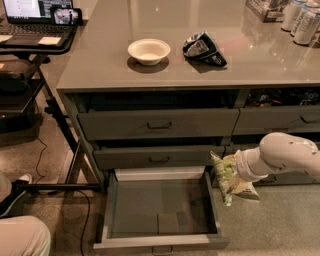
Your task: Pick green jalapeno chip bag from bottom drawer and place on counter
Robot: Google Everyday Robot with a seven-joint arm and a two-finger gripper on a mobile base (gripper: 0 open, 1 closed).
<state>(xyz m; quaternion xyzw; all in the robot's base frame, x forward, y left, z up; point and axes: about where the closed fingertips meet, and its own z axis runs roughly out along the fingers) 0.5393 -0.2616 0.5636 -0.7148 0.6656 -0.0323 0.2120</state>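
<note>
The desk [100, 65] is glossy grey-brown. The drawers under it are grey with dark bar handles. The bottom drawer [111, 210] is grey on the floor, with a whitish back wall. The bowl [148, 51] is cream-white, and the bag [202, 47] beside it is black with white print. The gripper [235, 172], right of the bottom drawer on the white arm [285, 152], clasps the chip bag [226, 184], which is light green and white with dark green print.

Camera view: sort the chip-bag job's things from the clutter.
Job: light-green glossy chip bag, held by the gripper beside the open grey bottom drawer; glossy grey-brown counter.
Lying about: round white bowl, black-and-white glossy bag, pale cans, open laptop.
</note>
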